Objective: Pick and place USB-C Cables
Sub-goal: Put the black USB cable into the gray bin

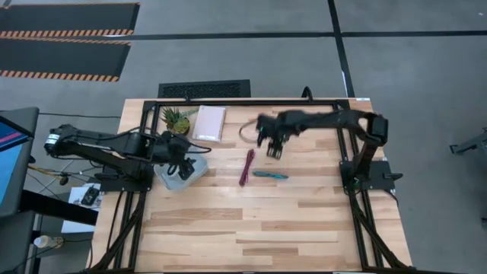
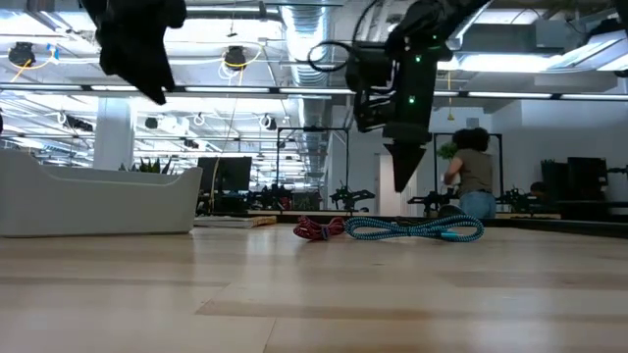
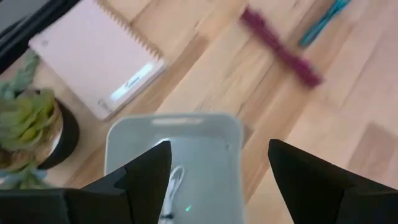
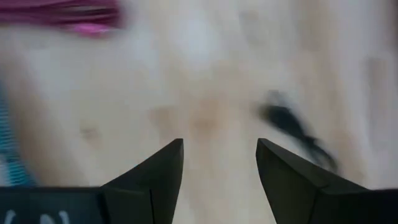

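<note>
High view: right gripper (image 1: 274,146) mid-frame, fingers apart, empty. Magenta cable (image 1: 246,167) and teal cable (image 1: 271,175) just below it. Left gripper (image 1: 185,161) spread over tray (image 1: 169,179), white cable (image 3: 175,184) inside.

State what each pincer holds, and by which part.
Nothing: the left pincer is open above the pale translucent tray; the right pincer is open over bare table.

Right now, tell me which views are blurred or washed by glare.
Right wrist view: heavily smeared, the magenta cable and a dark shape are only streaks beyond the open right hand. Left wrist view: soft, with glare on the notebook and the tray rim. Low view: bright ceiling lights. High view: the right arm is slightly smeared.
</note>
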Robot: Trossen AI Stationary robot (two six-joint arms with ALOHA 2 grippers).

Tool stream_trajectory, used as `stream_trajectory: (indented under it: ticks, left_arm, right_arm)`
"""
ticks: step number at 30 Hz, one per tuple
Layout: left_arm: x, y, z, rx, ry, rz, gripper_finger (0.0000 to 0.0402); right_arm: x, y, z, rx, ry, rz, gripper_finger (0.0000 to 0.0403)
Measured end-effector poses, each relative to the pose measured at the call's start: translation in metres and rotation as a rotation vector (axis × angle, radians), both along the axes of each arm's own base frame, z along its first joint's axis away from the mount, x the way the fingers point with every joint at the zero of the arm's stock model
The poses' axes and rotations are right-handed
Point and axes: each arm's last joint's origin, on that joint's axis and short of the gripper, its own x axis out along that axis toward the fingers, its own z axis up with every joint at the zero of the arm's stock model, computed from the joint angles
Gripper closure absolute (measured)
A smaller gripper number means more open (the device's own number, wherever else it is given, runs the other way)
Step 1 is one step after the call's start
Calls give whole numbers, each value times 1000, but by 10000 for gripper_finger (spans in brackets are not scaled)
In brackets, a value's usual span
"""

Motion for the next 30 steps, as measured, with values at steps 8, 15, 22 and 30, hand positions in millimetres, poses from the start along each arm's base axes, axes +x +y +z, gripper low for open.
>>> stream_trajectory:
  ticks: [8, 15, 22, 30]
  left_arm:
    - [-1, 1, 5, 34, -41, -5, 143]
    - [0, 1, 4, 37, -37, -7, 143]
    - [0, 2, 4, 77, -37, 6, 143]
    - [0, 3, 5, 119, -44, 33, 143]
  right_arm:
    - [-33, -66, 2, 48, 13, 21, 177]
    - [-36, -89, -25, 72, 85, 189, 177]
    - [-42, -113, -53, 87, 138, 204, 177]
    - [-42, -115, -74, 84, 255, 172, 215]
